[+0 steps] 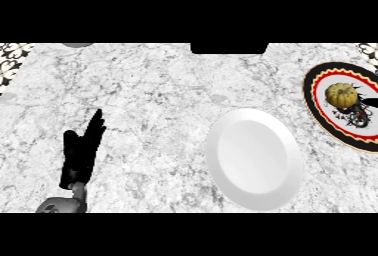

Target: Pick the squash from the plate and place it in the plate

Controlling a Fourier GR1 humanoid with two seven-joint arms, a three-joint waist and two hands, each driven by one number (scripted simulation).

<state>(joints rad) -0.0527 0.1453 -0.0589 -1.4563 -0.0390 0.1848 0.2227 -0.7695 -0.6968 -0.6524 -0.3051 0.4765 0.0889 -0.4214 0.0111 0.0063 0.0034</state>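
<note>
Squash (340, 94) sat on the patterned plate (319, 107) at the far right, not yet picked, with the white plate (255, 160) waiting just left of it, while the left hand (80, 150) rested open, fingers straight, near left.

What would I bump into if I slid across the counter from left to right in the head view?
Left hand, resting with fingers up → white plate → patterned plate with the squash on it, at the right edge.
</note>
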